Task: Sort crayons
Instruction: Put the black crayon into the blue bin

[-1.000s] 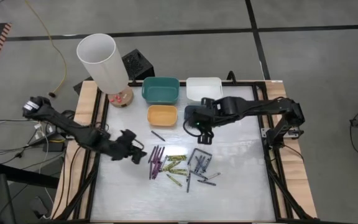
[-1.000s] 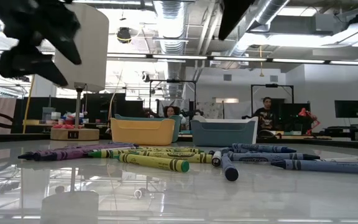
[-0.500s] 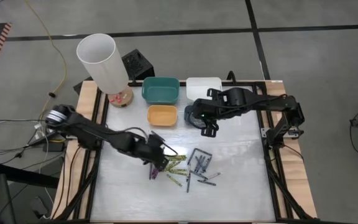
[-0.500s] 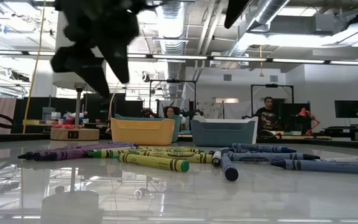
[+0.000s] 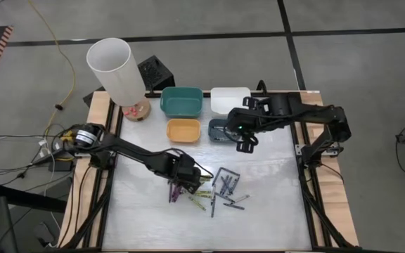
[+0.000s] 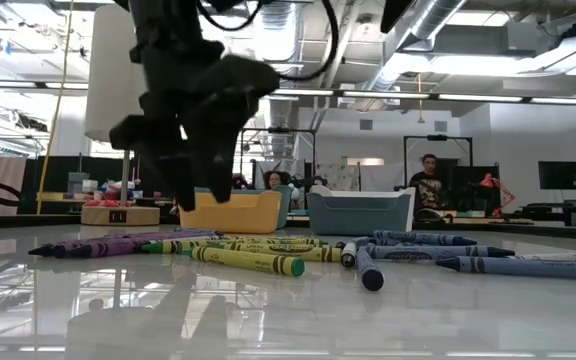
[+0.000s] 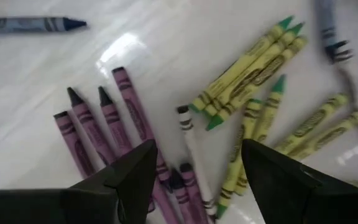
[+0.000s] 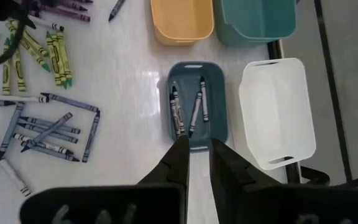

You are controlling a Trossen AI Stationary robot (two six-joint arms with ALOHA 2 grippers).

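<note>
Presently, left claw [image 5: 182, 176]: fingers spread, pinching nothing, poised just above the crayons [image 5: 206, 186] scattered on the worktop [image 5: 273, 204]. Directly under its fingers [image 7: 129, 180]: a row of purple crayons [image 7: 104, 134], lying side by side. Just beyond these: a cluster of yellow-green crayons [image 7: 253, 65]; past that again, grey and blue crayons [image 5: 225, 184] in a loose heap. One dark crayon [image 5: 178, 152] lies apart, between the claw and the orange bin [image 5: 183, 131]. Right claw [image 5: 245, 139]: fingers [image 8: 178, 163] near together, nothing between them, above the small dark teal bin [image 8: 194, 106], which holds several grey crayons [image 8: 188, 111]. Beside that bin: white bin [image 8: 277, 112]; farther off, larger teal bin [image 5: 181, 101]. At the worktop's far left corner: lamp with white shade [image 5: 115, 69].
</note>
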